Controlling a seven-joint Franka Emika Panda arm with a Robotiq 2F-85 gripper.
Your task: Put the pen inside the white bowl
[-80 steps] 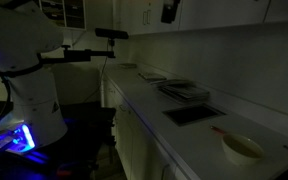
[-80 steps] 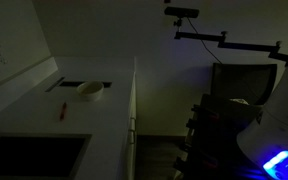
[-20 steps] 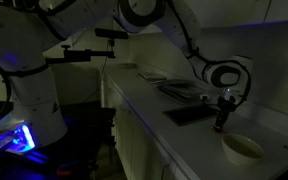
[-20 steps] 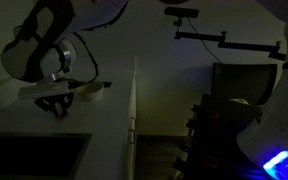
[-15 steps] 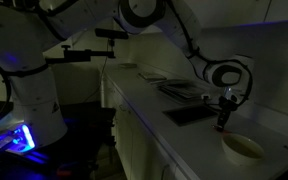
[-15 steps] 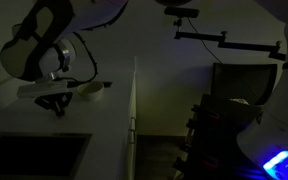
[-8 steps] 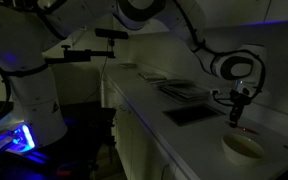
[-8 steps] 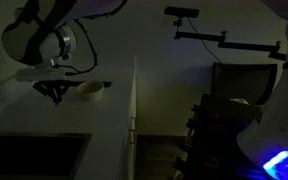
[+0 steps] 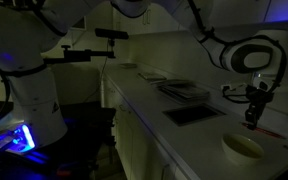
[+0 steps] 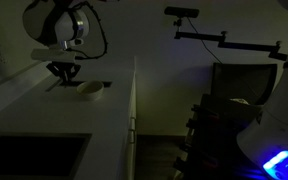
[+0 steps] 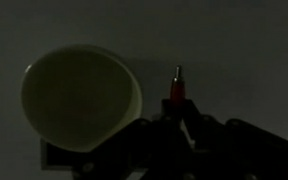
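Observation:
My gripper (image 11: 176,118) is shut on the red pen (image 11: 177,88), whose tip sticks out past the fingertips in the wrist view. The white bowl (image 11: 79,97) lies below and to the left of the pen in that view, with nothing in it. In an exterior view the gripper (image 9: 251,117) hangs above the counter, just past the bowl (image 9: 242,148). In an exterior view the gripper (image 10: 62,74) hovers to the left of the bowl (image 10: 89,89). The room is dim, so the pen is hard to make out in the exterior views.
A dark flat rectangular tray (image 9: 192,114) is set into the white counter (image 9: 174,135) near the bowl. Stacked flat items (image 9: 183,90) lie further back. A wall (image 9: 204,50) runs behind the counter. A dark sink-like recess (image 10: 34,158) shows at the counter's near end.
The gripper has come down and taken the pen off the counter near the bowl. It was open at first and has since shut.

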